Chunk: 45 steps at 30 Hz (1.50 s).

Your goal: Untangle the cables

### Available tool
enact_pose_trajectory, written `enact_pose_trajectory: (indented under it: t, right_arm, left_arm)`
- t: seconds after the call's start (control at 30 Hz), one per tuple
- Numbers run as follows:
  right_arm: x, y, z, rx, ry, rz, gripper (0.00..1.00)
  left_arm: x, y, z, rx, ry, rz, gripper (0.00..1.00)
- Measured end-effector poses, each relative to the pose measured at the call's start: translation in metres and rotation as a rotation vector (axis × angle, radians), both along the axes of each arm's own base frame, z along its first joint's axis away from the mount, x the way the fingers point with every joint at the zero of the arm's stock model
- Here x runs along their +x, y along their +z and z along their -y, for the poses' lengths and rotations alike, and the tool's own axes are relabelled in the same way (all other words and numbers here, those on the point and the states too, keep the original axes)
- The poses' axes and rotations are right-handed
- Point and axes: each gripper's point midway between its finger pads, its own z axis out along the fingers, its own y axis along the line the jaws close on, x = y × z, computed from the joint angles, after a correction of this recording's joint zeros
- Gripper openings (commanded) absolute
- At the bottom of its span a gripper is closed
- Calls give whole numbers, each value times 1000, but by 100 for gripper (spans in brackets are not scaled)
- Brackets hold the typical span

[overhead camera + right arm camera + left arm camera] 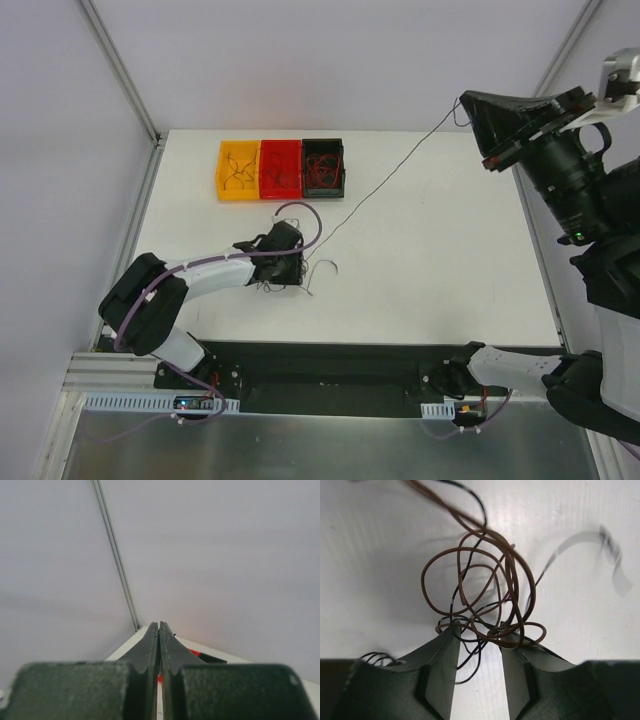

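Note:
A tangle of thin brown and black cables (485, 595) lies on the white table. My left gripper (477, 635) is open, its two fingertips resting at the tangle's lower loops, with strands crossing the gap between them. In the top view the left gripper (283, 262) sits over the tangle (292, 282). My right gripper (466, 101) is raised high at the right and shut on one thin dark cable (390, 175), which stretches taut down toward the tangle. In the right wrist view its jaws (159, 626) are pressed together; the cable hardly shows there.
Three small bins stand at the back of the table: yellow (224, 170), red (280, 146) and black (324, 143), each holding sorted wires. A loose curled wire (326, 266) lies right of the tangle. The right arm's camera body (570, 180) overhangs the table's right edge.

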Motion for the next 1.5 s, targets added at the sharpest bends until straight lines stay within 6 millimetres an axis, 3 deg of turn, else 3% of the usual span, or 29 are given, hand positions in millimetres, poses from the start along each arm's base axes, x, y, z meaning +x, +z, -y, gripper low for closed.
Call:
enact_pose_trajectory:
  t: [0.07, 0.13, 0.33, 0.43, 0.57, 0.7, 0.87, 0.93, 1.03, 1.13, 1.2, 1.27, 1.37, 1.5]
  right_arm:
    - [-3, 22, 3, 25, 0, 43, 0]
    - [-6, 28, 5, 27, -2, 57, 0]
    - [2, 4, 15, -14, -74, 34, 0]
    - [6, -12, 30, -38, -151, 12, 0]
    - [5, -13, 58, -51, -274, 19, 0]
    - [-11, 15, 93, -5, -368, 77, 0]
    - [-53, 61, 141, 118, -432, 192, 0]
    - [-67, 68, 157, 155, -454, 221, 0]
    - [-64, 62, 166, 154, -507, 212, 0]
    - [-40, 38, 161, 102, -585, 151, 0]
    - [-13, 8, 150, 21, -652, 80, 0]
    - [14, -29, 140, -79, -725, -4, 0]
    - [50, -88, 137, -213, -880, -161, 0]
    - [78, -182, 146, -352, -975, -379, 0]
  left_arm:
    - [6, 1, -7, -14, 34, 1, 41]
    - [8, 1, -14, -24, 60, 0, 42]
    - [2, 3, -31, -26, 98, -3, 45]
    - [2, 3, -43, -11, 128, -5, 47]
    - [6, 4, -58, -1, 175, -2, 50]
    - [12, 2, -76, 16, 233, -11, 50]
    - [19, 3, -85, -5, 288, -15, 53]
    - [19, 5, -87, -8, 297, -14, 53]
    - [16, 10, -89, -11, 301, -10, 51]
    - [18, 19, -94, -25, 323, 6, 43]
    - [19, 25, -96, -37, 335, 21, 32]
    - [18, 31, -95, -53, 335, 33, 27]
    - [17, 41, -91, -86, 318, 50, 27]
    - [13, 60, -79, -166, 265, 74, 28]
